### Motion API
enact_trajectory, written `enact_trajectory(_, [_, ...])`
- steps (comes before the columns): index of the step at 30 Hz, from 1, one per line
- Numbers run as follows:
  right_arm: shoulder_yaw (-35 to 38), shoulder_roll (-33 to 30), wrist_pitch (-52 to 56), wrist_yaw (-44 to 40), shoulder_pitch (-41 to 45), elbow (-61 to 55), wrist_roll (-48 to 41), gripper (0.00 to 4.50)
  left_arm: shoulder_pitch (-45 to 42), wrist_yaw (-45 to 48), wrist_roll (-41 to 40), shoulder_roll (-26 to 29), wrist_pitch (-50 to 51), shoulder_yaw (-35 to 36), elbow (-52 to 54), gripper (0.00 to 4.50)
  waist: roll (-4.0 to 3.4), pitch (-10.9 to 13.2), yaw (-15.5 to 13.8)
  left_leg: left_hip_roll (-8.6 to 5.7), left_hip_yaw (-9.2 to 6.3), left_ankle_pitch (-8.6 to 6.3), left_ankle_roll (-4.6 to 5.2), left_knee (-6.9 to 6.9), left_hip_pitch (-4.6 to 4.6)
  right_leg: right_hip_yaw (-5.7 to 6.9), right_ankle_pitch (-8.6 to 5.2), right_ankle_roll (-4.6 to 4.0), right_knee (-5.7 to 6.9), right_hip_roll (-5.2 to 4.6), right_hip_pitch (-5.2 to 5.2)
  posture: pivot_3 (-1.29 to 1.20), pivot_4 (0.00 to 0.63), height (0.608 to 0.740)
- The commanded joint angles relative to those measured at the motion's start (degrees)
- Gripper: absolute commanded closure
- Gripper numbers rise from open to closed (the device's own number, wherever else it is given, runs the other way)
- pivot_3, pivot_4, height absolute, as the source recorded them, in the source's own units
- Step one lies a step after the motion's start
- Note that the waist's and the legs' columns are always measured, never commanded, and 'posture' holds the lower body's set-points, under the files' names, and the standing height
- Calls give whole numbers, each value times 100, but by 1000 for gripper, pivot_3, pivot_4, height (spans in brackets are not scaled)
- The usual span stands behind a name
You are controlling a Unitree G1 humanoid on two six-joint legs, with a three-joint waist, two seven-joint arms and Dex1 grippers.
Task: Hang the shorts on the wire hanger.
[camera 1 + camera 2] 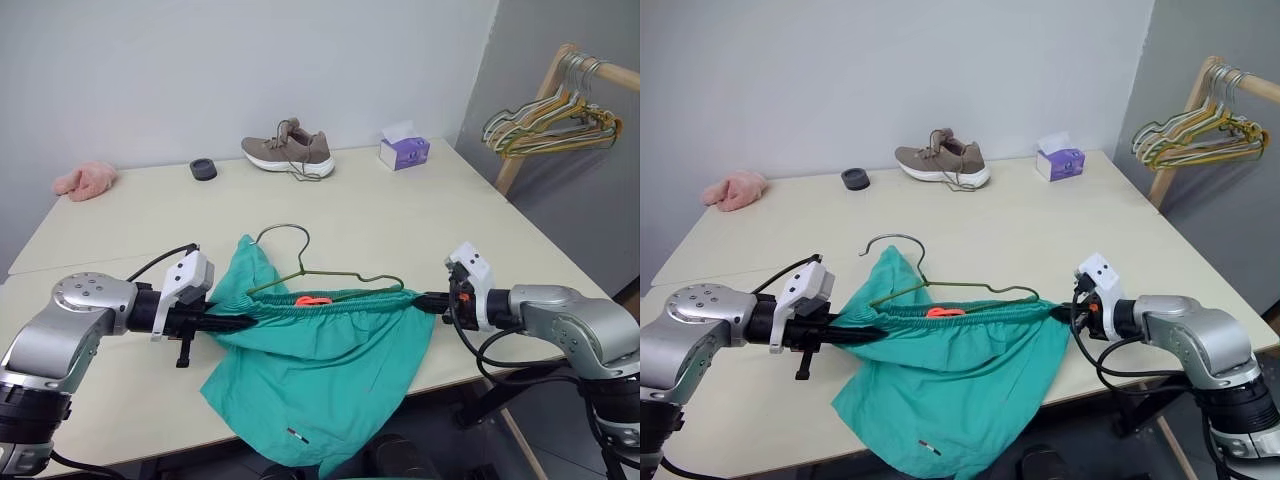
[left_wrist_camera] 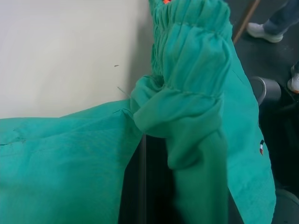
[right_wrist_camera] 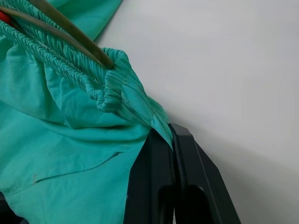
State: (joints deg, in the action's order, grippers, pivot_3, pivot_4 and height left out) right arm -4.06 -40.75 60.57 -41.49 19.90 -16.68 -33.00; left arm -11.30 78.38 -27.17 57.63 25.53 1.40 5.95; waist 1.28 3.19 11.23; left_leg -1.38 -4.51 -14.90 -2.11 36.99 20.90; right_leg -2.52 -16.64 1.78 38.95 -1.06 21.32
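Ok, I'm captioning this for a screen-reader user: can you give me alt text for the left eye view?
Two robot claws, left claw and right claw, each shut on an end of the waistband of teal shorts, stretch them over the near table edge, a wire hanger at the waistband.

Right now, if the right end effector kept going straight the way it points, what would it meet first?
The shorts it already pinches at the waistband; beyond them, probably the wire hanger, though depth is unclear.
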Motion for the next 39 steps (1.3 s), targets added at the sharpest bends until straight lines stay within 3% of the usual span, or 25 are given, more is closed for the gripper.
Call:
enact_trajectory(1, [474,-220,42,206,130,156,126,4468,62,73,-26,184,148,144,-20,4500,0,0,1,0,0,0,0,0,0,0,0,0,0,0,0,-226,0,740])
enact_trajectory(6, [377,-235,-150,260,122,294,302,4468,35,52,-335,145,510,197,165,4500,0,0,1,0,0,0,0,1,0,0,0,0,0,0,0,-226,0,740])
enact_trajectory(19, [350,-621,-257,-253,105,-282,-8,4468,27,-121,557,259,-205,-137,-336,4500,-7,6,2,0,0,0,0,-1,0,1,0,0,-1,0,0,-232,0,740])
enact_trajectory(28, [-710,-356,-397,-315,1004,-892,284,4468,-292,-310,765,-135,-346,-490,-299,4500,-10,7,19,1,1,0,0,0,-1,0,0,0,0,0,1,-246,0,740])
enact_trajectory(38, [-1124,-198,-650,-632,1404,-1389,340,4468,-475,-439,942,-521,-372,-665,-269,4500,-9,8,15,1,-3,-1,-1,-2,8,3,0,1,-8,-4,5,-257,0,740])
enact_trajectory(39, [-1125,-235,-706,-672,1386,-1441,372,4283,-472,-451,953,-551,-373,-678,-254,4500,-9,7,16,0,-3,-1,-1,-2,7,3,0,1,-8,-4,5,-257,0,740])
